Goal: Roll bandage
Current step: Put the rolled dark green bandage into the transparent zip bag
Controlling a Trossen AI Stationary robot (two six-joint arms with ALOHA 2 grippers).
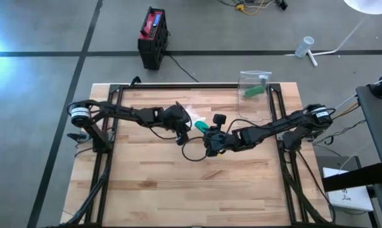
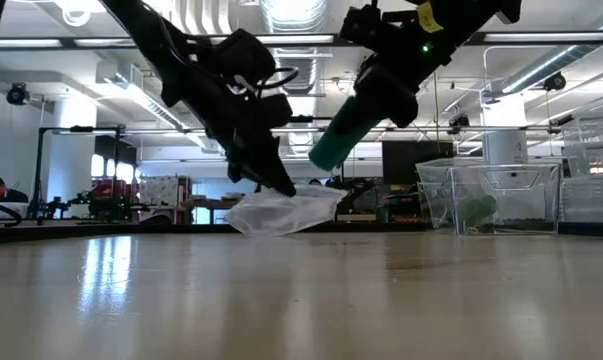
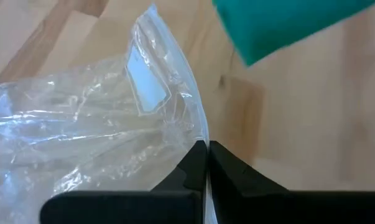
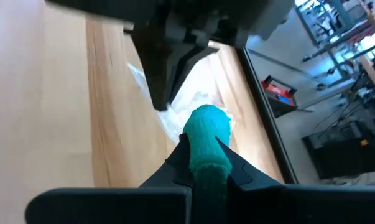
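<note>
Left arm extends from the table's left edge toward its centre; left gripper [image 3: 207,163] lowered near the surface, fingers pressed together. Right arm reaches in from the right edge; right gripper [image 4: 203,163] raised, fingers clamped.

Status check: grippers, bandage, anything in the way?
Left gripper shut on plastic bag. Right gripper shut on green bandage, lifted above table. Nothing blocking.

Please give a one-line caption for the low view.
Left gripper pinches plastic bag; right gripper holds green bandage roll above.
</note>
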